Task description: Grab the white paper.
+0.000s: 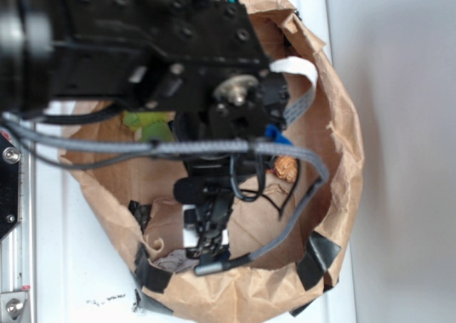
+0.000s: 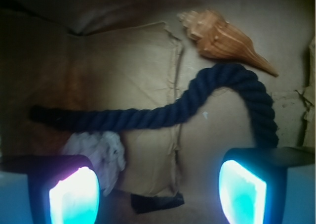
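The white paper (image 2: 101, 152) is a small crumpled off-white wad on the brown bag floor. In the wrist view it lies just above and inside my left fingertip (image 2: 74, 194), partly hidden behind it. My gripper (image 2: 158, 197) is open, with only bare bag floor and a strip of black tape (image 2: 158, 202) between its glowing pads. In the exterior view the gripper (image 1: 206, 246) reaches down into the bag, and a greyish bit of the paper (image 1: 173, 260) shows beside it at the lower left.
The brown paper bag (image 1: 342, 145) rings the workspace with raised, torn walls. A dark blue rope (image 2: 148, 116) runs across the floor past the right finger. A tan seashell (image 2: 222, 38) lies beyond it. A green plush toy (image 1: 153, 128) sits at the bag's left side.
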You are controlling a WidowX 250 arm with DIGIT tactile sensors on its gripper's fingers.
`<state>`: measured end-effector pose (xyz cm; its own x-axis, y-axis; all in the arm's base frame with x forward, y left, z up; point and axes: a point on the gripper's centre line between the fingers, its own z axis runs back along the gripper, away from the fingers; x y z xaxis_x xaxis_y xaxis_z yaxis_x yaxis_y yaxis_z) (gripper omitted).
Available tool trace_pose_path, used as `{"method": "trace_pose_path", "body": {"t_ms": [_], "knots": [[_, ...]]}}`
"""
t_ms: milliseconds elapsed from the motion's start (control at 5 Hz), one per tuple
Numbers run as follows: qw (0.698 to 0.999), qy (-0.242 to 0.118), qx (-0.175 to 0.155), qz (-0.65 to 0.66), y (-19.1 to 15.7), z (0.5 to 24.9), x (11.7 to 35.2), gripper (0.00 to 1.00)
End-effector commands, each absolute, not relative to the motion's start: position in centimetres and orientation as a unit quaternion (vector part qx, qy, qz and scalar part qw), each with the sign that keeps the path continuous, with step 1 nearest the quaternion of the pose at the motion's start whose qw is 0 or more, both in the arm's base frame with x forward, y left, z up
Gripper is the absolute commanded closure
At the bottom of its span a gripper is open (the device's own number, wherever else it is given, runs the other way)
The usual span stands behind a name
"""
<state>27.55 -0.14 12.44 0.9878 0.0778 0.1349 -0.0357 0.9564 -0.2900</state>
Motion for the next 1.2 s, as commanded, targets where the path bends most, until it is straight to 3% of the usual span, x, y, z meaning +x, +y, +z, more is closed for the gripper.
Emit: {"method": "trace_pose_path", "body": {"t_ms": [0, 200, 400, 1000], "knots": [[0.985, -0.1, -0.141, 0.021, -0.2, 13.9, 27.6, 0.0], [0.985, -0.1, -0.141, 0.021, -0.2, 13.9, 27.6, 0.0], [0.984, -0.107, -0.141, 0.017, -0.5, 12.0, 28.2, 0.0], [0.982, -0.078, -0.169, -0.022, -2.5, 9.6, 28.2, 0.0]]}}
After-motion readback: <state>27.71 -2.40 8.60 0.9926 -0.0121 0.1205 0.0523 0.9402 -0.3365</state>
